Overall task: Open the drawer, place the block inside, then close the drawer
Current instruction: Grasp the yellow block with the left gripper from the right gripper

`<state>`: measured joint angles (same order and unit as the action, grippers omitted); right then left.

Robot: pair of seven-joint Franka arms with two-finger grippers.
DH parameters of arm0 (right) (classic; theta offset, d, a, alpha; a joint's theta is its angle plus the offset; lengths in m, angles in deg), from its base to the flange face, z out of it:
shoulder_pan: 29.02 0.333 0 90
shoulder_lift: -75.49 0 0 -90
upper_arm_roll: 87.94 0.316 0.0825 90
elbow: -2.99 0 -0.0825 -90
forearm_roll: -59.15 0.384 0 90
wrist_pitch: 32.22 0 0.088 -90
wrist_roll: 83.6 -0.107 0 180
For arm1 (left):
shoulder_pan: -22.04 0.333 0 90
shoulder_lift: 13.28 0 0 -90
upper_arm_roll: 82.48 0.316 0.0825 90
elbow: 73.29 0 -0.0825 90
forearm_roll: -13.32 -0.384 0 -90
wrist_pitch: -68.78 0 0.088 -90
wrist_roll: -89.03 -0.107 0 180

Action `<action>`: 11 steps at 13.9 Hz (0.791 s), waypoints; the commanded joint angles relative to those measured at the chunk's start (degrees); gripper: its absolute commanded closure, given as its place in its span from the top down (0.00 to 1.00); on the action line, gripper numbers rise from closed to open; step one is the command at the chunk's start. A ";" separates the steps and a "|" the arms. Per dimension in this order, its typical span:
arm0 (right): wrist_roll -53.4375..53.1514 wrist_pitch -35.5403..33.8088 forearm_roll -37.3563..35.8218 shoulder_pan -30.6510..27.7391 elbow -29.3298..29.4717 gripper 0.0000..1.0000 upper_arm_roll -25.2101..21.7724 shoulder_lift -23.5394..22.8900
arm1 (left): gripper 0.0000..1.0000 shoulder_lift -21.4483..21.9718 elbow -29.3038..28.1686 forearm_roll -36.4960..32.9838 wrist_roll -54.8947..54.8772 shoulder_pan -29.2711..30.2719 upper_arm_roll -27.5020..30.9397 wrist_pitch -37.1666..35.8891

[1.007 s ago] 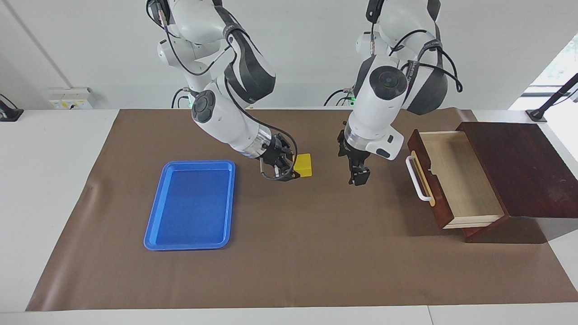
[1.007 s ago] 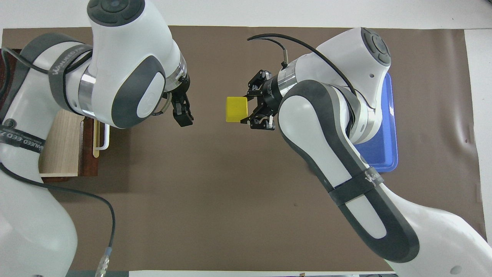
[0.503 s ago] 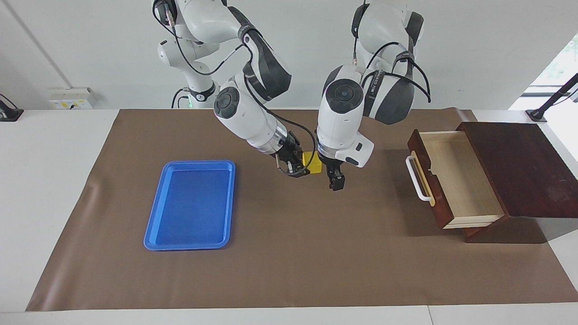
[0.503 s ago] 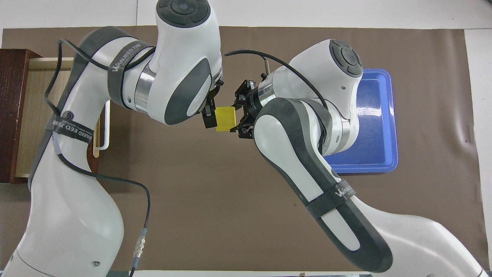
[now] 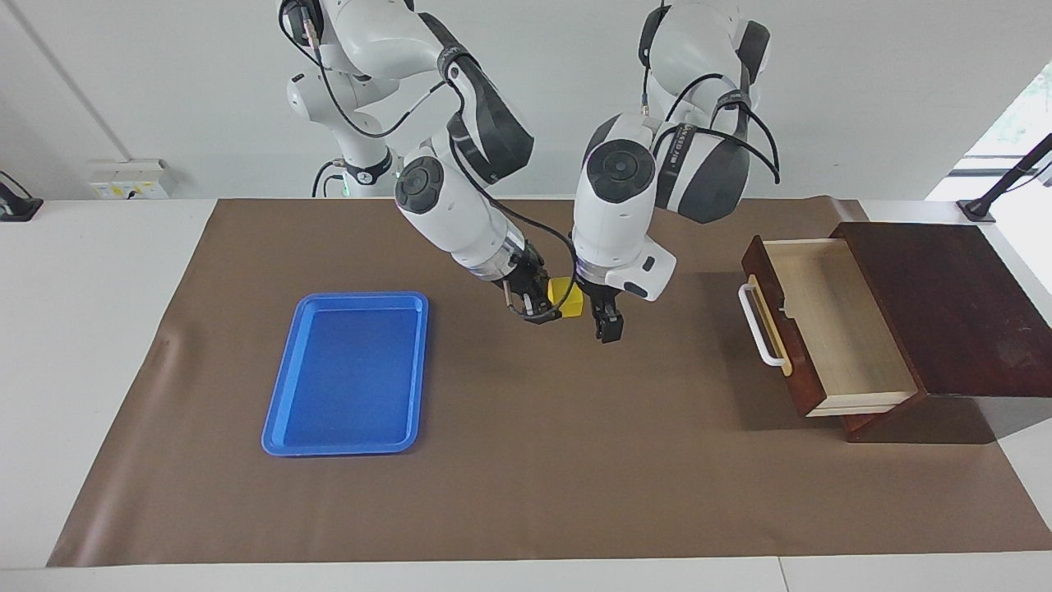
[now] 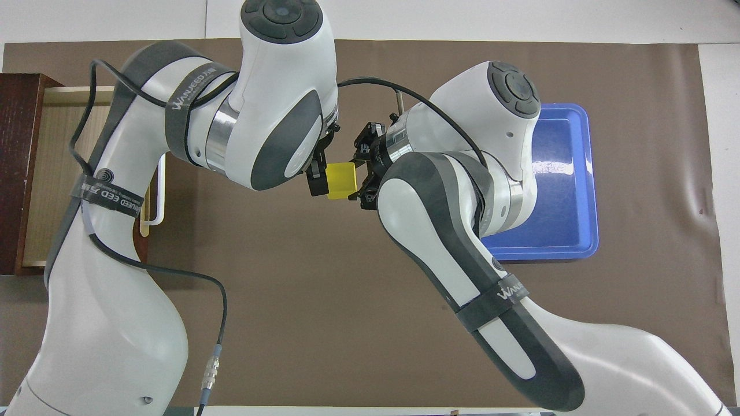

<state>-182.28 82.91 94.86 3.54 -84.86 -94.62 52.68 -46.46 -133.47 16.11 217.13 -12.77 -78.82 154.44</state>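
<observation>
The right claw (image 5: 536, 312) is shut on the yellow block (image 5: 566, 298), up in the air over the middle of the table (image 5: 526, 460). The left claw (image 5: 606, 322) is wide open beside the block, ready to take it. Next it must close on it. The drawer (image 5: 830, 329) is already open.

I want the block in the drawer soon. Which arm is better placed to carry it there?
Probably the left. The drawer stands open at its end of the table, and the left gripper, open, is already beside the block, which the right gripper holds over mid-table.
</observation>
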 commanded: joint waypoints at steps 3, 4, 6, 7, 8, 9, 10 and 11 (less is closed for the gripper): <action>-1.69 0.98 -0.56 0.75 -0.57 0.00 -0.09 0.31 | 1.00 4.17 -5.91 1.25 0.31 -2.46 0.57 0.90; -1.69 1.07 -0.56 0.75 -0.57 0.00 -0.09 0.31 | 1.00 4.44 -6.70 1.25 0.31 -2.81 0.57 1.17; -1.60 1.07 -0.56 0.67 -0.57 0.00 -0.09 0.31 | 1.00 4.88 -7.32 1.25 0.23 -3.16 0.48 1.26; -1.60 1.07 -0.47 0.67 -0.57 0.00 -0.09 0.31 | 1.00 4.97 -7.76 1.25 0.23 -3.34 0.56 1.43; -1.60 1.07 -0.47 0.67 -0.48 0.00 -0.09 0.31 | 1.00 5.75 -9.07 1.16 0.14 -3.86 0.57 2.13; -1.60 1.07 -0.56 0.58 -0.48 0.00 -0.09 0.31 | 1.00 6.37 -10.91 1.07 -0.04 -3.95 0.57 3.36; -1.60 0.98 -0.47 0.49 -0.48 0.00 -0.09 0.31 | 1.00 7.51 -13.36 0.99 -0.30 -4.04 0.57 4.85; -1.60 0.98 -0.56 0.49 -0.57 0.00 -0.09 0.31 | 1.00 8.04 -14.69 0.81 -0.39 -4.39 0.57 5.65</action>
<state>-182.29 83.02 94.74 3.75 -85.16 -94.57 52.62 -42.40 -141.30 16.44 217.10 -16.11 -79.01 156.82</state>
